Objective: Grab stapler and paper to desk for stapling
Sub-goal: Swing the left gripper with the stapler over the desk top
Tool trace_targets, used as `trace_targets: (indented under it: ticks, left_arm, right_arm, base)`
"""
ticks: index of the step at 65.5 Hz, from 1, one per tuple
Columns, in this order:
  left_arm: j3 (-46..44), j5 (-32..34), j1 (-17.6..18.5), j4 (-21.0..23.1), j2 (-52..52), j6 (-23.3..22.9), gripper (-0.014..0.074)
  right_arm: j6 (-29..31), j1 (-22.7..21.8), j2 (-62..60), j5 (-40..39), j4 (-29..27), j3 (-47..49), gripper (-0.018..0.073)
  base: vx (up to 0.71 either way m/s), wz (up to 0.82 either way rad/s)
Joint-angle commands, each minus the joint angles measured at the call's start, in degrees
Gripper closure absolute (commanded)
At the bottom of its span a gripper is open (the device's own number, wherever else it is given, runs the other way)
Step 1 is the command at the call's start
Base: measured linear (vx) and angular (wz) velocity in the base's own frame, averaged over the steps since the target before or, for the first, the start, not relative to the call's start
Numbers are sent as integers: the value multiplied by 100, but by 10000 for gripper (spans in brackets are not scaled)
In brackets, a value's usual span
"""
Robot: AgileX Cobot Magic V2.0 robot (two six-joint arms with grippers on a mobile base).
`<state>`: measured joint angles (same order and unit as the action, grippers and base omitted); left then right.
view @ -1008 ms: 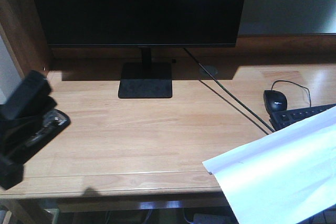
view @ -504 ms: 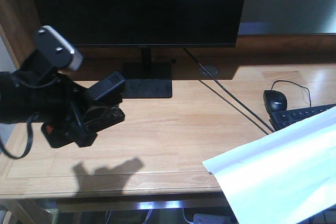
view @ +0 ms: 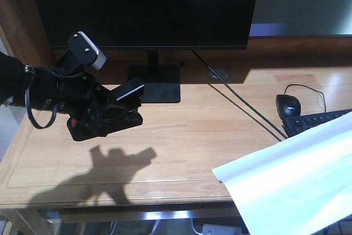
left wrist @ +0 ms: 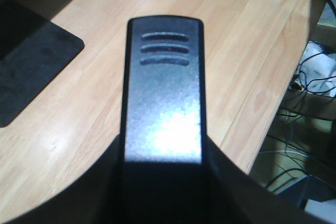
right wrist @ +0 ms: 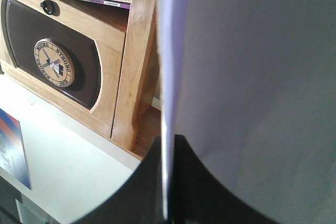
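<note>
Left gripper [view: 110,113] clamped on the stapler [view: 127,90], jaws closed on its body. The orange rear patch shows at the left end and the lid points right. The wrist view is filled by the stapler's black top with three grooves. Stapler hangs over the left part of the desk [view: 192,136], just in front of the monitor base [view: 152,83]; its shadow falls apart from it, nearer the front edge, so it is not resting on the wood. Right gripper [right wrist: 167,198] pinches the paper [view: 291,185], whose edge runs straight down into the dark jaws. The sheet is held over the desk's front right corner and covers part of the keyboard [view: 319,119]. Mouse [view: 288,104] sits just beside the keyboard, and a cable [view: 242,103] runs diagonally from behind the monitor [view: 148,9] to the keyboard's left end. Bare wood lies between stapler and paper, bounded in front by the raised strip. Against half a second ago, the left arm has come rightward and a little toward the monitor base; a second ago it was at the desk's left edge. Paper unchanged.
</note>
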<state>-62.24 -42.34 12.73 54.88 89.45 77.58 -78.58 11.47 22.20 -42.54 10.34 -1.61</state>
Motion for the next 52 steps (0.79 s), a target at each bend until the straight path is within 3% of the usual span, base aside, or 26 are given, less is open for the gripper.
trace_targets:
  ticks: [1, 16, 24, 36, 52]
  left_arm:
    - [-315, -313, -248, 835, 51, 615, 603]
    - [-525, -529, -705, 1455, 682, 1574, 603]
    - [-676, -698, -883, 1543, 1003, 1907, 603]
    - [-1099, -1286, -987, 1551, 1576, 2204, 603]
    - [-1763, -1835, -987, 1545, 2329, 2275, 603]
  right_arm:
    - [77, 4, 30, -401, 13, -5, 568]
    - [77, 4, 30, -401, 13, -5, 568]
    - [77, 4, 30, -401, 13, -5, 568]
    - [77, 4, 30, -401, 13, -5, 568]
    - [77, 4, 30, -401, 13, -5, 568]
  base:
    - [0, 0]
    - [0, 0]
    - [0, 0]
    - [0, 0]
    - [0, 0]
